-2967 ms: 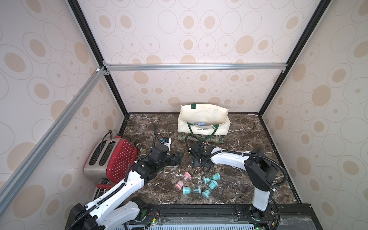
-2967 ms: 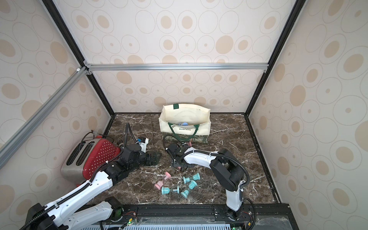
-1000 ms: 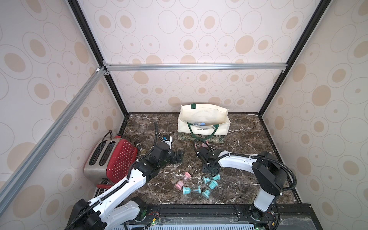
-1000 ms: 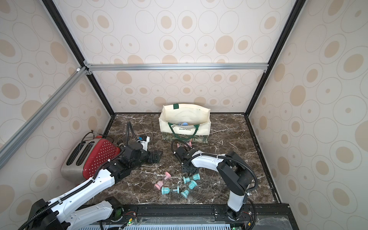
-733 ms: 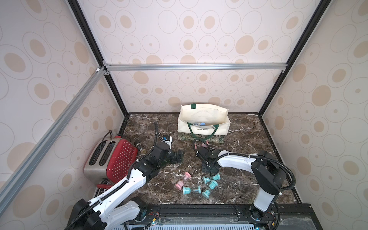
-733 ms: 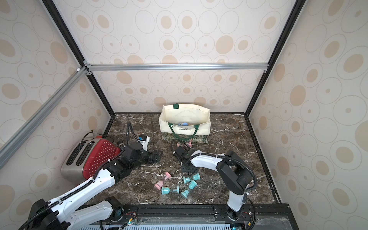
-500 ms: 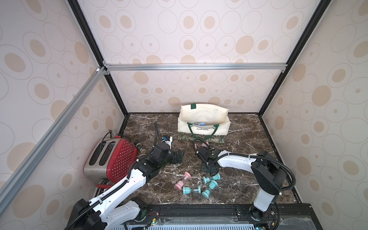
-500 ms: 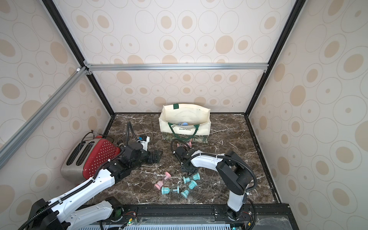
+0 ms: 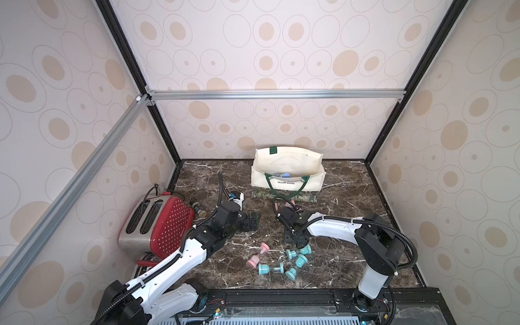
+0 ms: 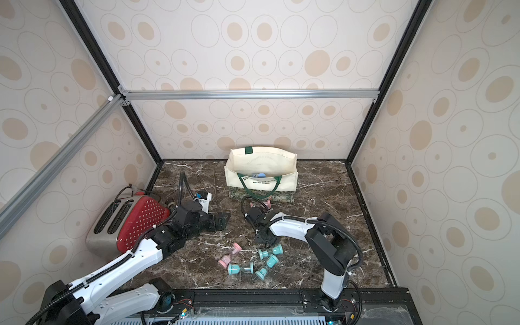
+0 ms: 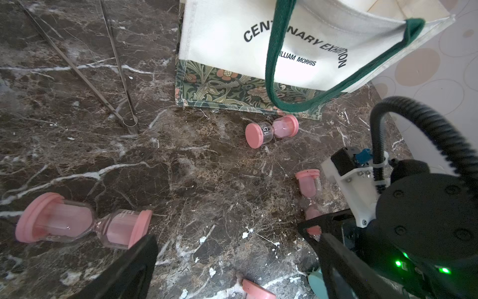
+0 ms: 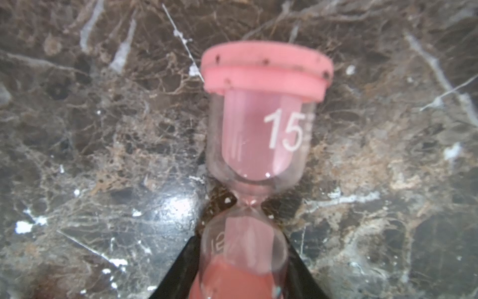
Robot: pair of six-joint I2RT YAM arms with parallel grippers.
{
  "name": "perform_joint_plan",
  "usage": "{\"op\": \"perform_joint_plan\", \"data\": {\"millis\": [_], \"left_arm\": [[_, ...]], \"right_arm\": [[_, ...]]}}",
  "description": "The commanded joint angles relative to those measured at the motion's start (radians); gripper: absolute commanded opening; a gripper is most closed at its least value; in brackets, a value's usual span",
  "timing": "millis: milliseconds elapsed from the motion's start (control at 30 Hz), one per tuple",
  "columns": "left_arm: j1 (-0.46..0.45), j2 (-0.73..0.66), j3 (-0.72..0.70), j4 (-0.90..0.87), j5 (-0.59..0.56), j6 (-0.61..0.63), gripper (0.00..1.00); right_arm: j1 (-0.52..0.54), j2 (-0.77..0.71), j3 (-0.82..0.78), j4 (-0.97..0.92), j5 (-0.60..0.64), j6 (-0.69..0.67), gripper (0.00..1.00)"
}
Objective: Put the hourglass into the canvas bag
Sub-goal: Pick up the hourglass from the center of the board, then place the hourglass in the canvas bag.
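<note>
Right gripper [image 12: 241,240] is clamped on the hourglass [image 12: 261,134]. Its black fingers [image 12: 181,269] press both sides of the bulb nearest the wrist, which is probably safer than the thin neck and leaves the "15" bulb and pink cap pointing away. The hourglass sits low against the marble table [image 9: 337,197], and I cannot tell whether it has lifted off. Three more pink hourglasses lie nearby: one [image 11: 271,130] just in front of the bag's floral base, two [image 11: 82,225] farther off. A teal cluster [image 9: 294,260] lies on the near side. The left gripper [image 9: 251,222] hangs beside them with jaws spread and empty, seemingly kept clear. The canvas bag [image 9: 287,166] stands upright by the back wall, mouth open. Its front handle [image 11: 269,64] droops over the print, so the drop likely needs to clear the rim.
</note>
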State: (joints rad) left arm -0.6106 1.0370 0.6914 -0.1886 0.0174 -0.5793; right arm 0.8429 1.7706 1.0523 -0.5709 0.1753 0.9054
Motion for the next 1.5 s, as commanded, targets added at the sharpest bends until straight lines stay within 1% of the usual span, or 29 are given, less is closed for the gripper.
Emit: {"op": "perform_joint_plan", "data": {"millis": [0,500,667,900,1033,1167,1300,1467], "left_arm": [[-0.001,-0.009,0.044,0.008,-0.010,-0.007,0.97],[-0.002,-0.015,0.064,0.020,-0.008,-0.016,0.97],[-0.001,-0.019,0.074,0.021,-0.011,-0.014,0.98],[-0.001,-0.012,0.107,0.038,-0.032,-0.008,0.98],[-0.001,-0.001,0.141,0.045,-0.051,-0.003,0.97],[-0.002,0.022,0.187,0.046,-0.069,0.004,0.98],[-0.001,0.047,0.224,0.056,-0.083,0.009,0.97],[0.000,0.080,0.257,0.085,-0.086,0.012,0.98]], "right_arm": [[0.004,0.017,0.008,0.011,-0.034,-0.015,0.27],[0.002,-0.114,0.050,-0.009,-0.033,-0.116,0.19],[0.002,-0.170,0.064,0.009,-0.077,-0.178,0.17],[0.001,-0.239,0.138,-0.006,-0.135,-0.262,0.13],[-0.005,-0.281,0.212,-0.023,-0.147,-0.315,0.13],[-0.043,-0.274,0.324,-0.064,-0.165,-0.368,0.12],[-0.100,-0.229,0.437,-0.083,-0.181,-0.414,0.12],[-0.176,-0.115,0.608,-0.099,-0.215,-0.469,0.12]]}}
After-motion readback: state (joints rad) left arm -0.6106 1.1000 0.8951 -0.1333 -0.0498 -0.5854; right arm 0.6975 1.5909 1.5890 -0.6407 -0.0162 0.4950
